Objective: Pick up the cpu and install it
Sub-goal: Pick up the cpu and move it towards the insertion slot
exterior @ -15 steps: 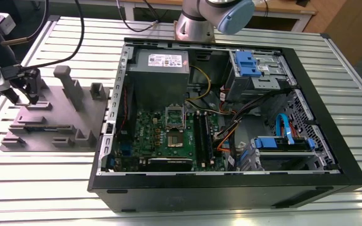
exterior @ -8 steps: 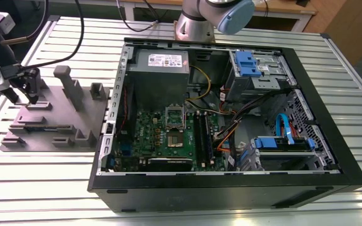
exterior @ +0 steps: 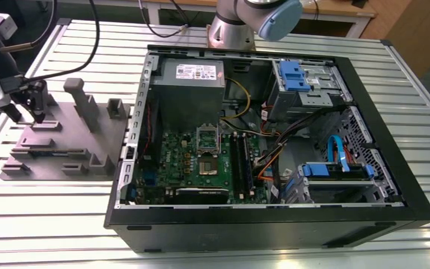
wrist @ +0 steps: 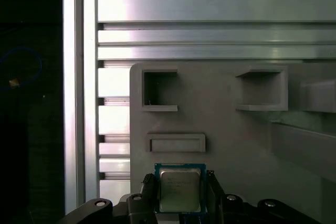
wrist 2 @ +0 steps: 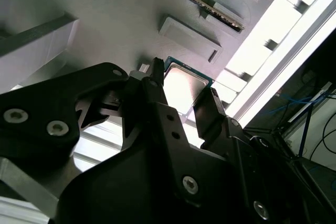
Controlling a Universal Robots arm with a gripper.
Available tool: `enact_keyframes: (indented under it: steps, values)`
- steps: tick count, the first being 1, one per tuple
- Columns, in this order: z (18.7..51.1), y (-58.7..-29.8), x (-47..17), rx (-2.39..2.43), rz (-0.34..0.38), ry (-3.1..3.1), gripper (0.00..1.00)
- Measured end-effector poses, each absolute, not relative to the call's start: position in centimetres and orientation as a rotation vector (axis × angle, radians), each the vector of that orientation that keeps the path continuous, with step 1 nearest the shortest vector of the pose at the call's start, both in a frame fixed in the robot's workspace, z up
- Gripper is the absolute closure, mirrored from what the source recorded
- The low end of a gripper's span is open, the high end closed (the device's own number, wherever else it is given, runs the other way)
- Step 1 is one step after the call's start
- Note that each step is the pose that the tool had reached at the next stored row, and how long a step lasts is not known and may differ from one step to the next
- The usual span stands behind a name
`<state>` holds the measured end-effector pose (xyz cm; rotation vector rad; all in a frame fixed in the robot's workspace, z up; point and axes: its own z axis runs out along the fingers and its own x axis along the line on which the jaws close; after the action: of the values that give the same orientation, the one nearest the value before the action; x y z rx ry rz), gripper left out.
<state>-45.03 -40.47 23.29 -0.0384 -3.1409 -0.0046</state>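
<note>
Small square cpu (wrist: 179, 190), silvery on top with a thin blue-green rim, held flat above the face of the grey stepped block (wrist: 236, 140), near its edge and just beside a shallow oblong recess (wrist: 176, 143). Clasped by the gripper (wrist: 181, 188) at two opposite edges, with one finger (wrist: 150, 190) against each side, as seen in both wrist views. By the look of it, already lifted off the block. In the exterior view, found at that view's left, well apart from the open computer case (exterior: 275, 216) and its motherboard (exterior: 170, 162). Judged to be the pick-up step, with the install not begun. Calls for an even hold and a level, straight rise, so as not to tilt or drop the chip.
</note>
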Motion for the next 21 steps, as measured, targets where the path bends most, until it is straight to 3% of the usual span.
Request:
enact_keyframes:
  steps: [21]
  values:
    - [24.3, -40.5, -45.0, -0.038, -0.005, -3.141, 0.53]
